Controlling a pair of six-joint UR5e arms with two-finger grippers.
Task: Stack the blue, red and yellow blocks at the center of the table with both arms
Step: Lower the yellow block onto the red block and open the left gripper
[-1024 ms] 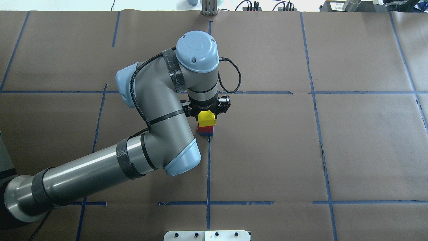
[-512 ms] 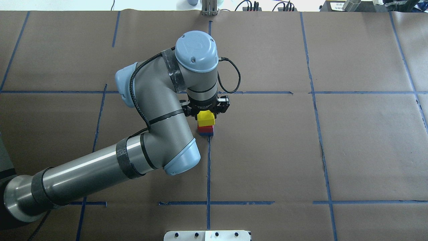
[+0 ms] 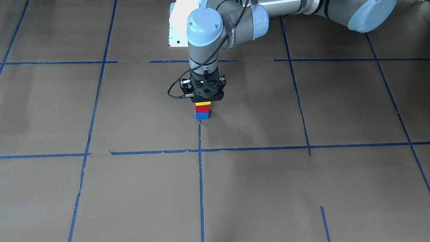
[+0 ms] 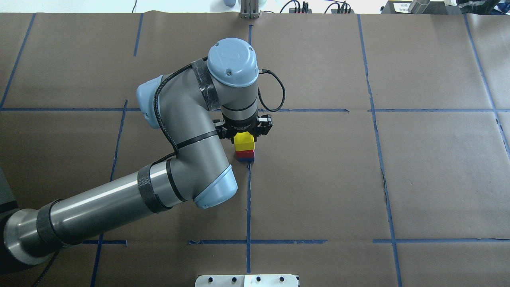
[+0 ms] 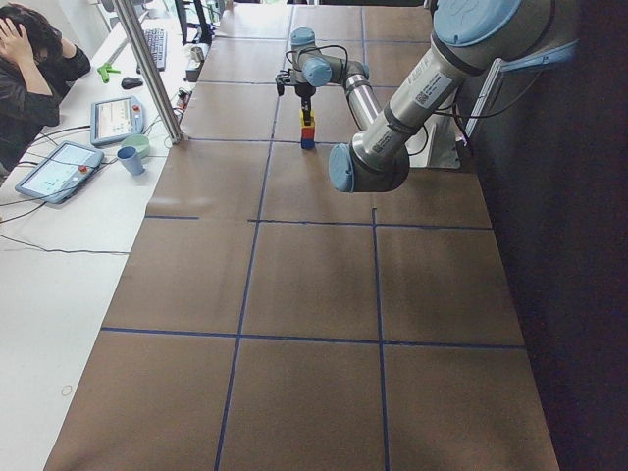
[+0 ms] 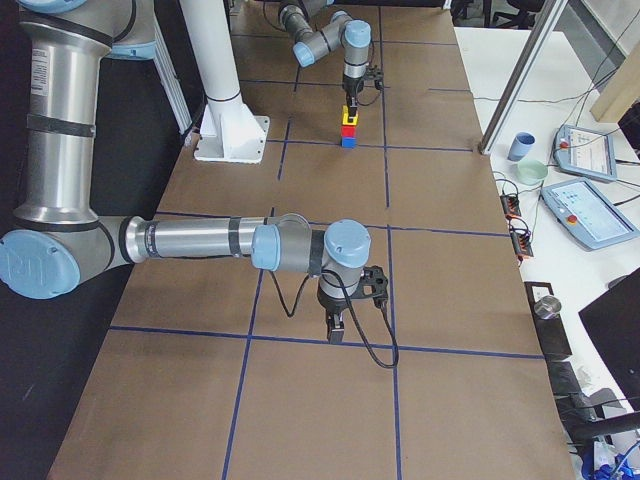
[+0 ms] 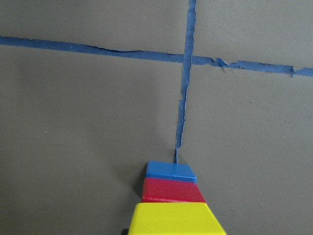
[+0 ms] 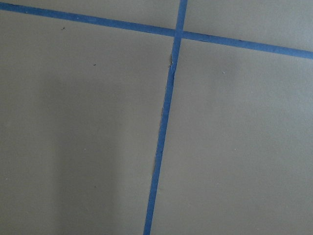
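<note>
Stacking progress: the blue block lies on the table, the red block sits on it, and the yellow block is on top. In both side views the three look squarely aligned.
Stack location: the middle of the table, well away from every edge, at the end of a blue tape line.
Left gripper: it stands straight down over the yellow block, its body close above the block. The fingers are clamped on the block.
Right gripper: it hangs low over the table toward the robot's right end, well apart from the stack. It shows only in the side view, so its jaws cannot be judged. Its wrist camera shows nothing but paper and tape.
Left to do: by appearance, only letting go of the yellow block and lifting clear without nudging the tower.
Surroundings: a black cable loops off the left wrist, and a white mounting plate sits at the robot's edge. Tablets and a blue cup lie on the white bench beyond the far edge, by a seated person.
Obstructions: nothing else stands near the stack; the likeliest risk is a sideways drag as the arm leaves.
</note>
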